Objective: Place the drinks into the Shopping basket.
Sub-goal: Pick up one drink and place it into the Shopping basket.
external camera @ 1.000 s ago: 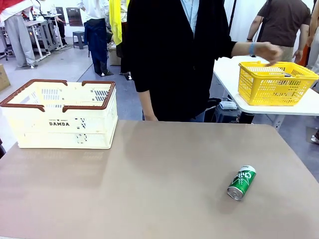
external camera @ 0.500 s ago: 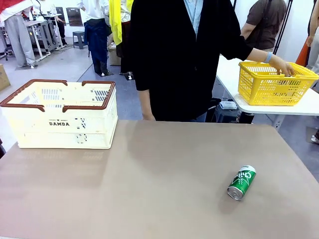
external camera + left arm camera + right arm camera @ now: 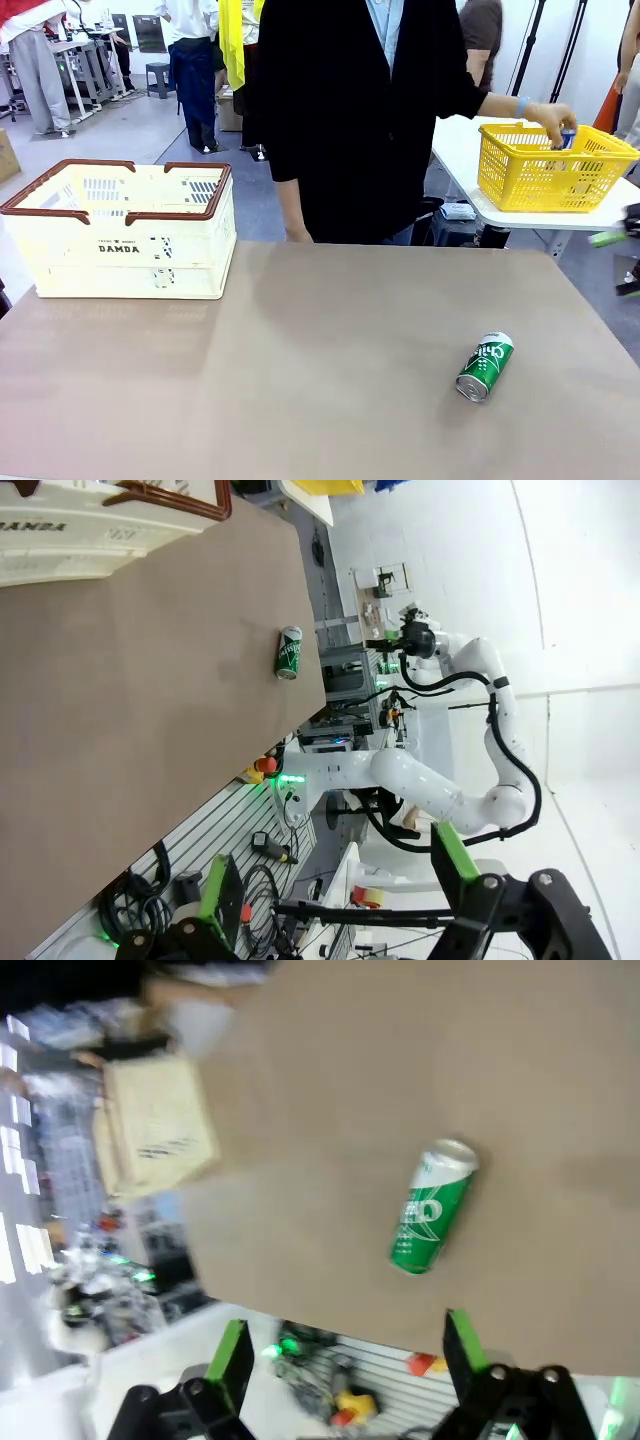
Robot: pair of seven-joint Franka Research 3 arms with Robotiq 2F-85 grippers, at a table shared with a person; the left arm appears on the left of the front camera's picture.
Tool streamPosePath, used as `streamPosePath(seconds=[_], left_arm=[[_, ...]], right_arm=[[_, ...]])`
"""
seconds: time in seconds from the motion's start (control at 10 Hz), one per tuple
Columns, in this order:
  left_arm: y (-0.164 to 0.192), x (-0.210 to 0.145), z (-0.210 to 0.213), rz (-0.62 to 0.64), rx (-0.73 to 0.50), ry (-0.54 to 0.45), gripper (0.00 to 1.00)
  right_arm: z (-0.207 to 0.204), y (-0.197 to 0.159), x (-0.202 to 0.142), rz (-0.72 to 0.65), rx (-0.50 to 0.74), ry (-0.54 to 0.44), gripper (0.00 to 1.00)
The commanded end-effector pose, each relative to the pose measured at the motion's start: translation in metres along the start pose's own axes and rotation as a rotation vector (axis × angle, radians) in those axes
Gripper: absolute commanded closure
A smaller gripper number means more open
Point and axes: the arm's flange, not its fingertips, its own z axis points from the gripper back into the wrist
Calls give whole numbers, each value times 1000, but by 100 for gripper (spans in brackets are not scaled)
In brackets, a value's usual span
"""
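Note:
A green drink can [image 3: 485, 367] with white lettering lies on its side on the brown table [image 3: 300, 380], right of centre. The cream Shopping basket [image 3: 120, 235] with its brown rim stands at the table's far left corner. My right gripper [image 3: 620, 262] pokes in at the picture's right edge, open, well off the can. Its own blurred view shows the can [image 3: 432, 1207] beyond its spread fingertips [image 3: 460, 1340], and the basket [image 3: 160, 1125] farther off. My left gripper [image 3: 335, 880] is open and holds nothing, far from the can [image 3: 289, 652] and the basket [image 3: 100, 520].
A person in black stands at the table's far side, with one hand [image 3: 553, 120] reaching into a yellow mesh basket [image 3: 550, 170] on a white side table. A bit of blue shows under that hand. The table's right edge is near the can.
My right gripper has come into the front view at the right edge. The person's hand has shifted inside the yellow basket. The can and the cream basket have not moved.

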Motion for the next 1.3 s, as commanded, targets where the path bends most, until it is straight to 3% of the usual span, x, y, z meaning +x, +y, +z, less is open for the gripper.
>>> streamPosePath(seconds=[0.0, 0.2, 0.3, 0.4, 0.6, 0.7, 0.8, 0.9, 1.0, 1.1, 1.2], left_arm=[[-1, -1, 2, -15, -15, -3, 0], [-1, -1, 2, -15, -15, -3, 0], [-1, -1, 2, -15, -15, -3, 0], [-1, -1, 2, -15, -15, -3, 0], [-1, -1, 2, -15, -15, -3, 0], [-1, -1, 2, -15, -15, -3, 0], [-1, -1, 2, -15, -15, -3, 0], [-1, -1, 2, -15, -15, -3, 0], [-1, -1, 2, -15, -15, -3, 0], [-1, -1, 2, -15, -15, -3, 0], [-1, -1, 2, -15, -15, -3, 0]], right_arm=[[-57, 6, -28, 127, -294, 61, 0], [-89, 12, -40, 188, -360, 60, 0], [-80, 15, -43, 226, -303, 26, 0], [-68, 43, -2, 169, -325, 92, 0], [-75, 49, -2, 198, -345, 86, 0], [-109, 58, -5, 188, -505, 104, 0], [-133, 59, -3, 210, -518, 173, 0], [-110, 50, 1, 185, -522, 139, 0], [-57, 34, -1, 223, -334, 140, 0], [-1, 5, -4, 180, -269, 155, 0], [24, -19, -8, 112, -255, 131, 0]])
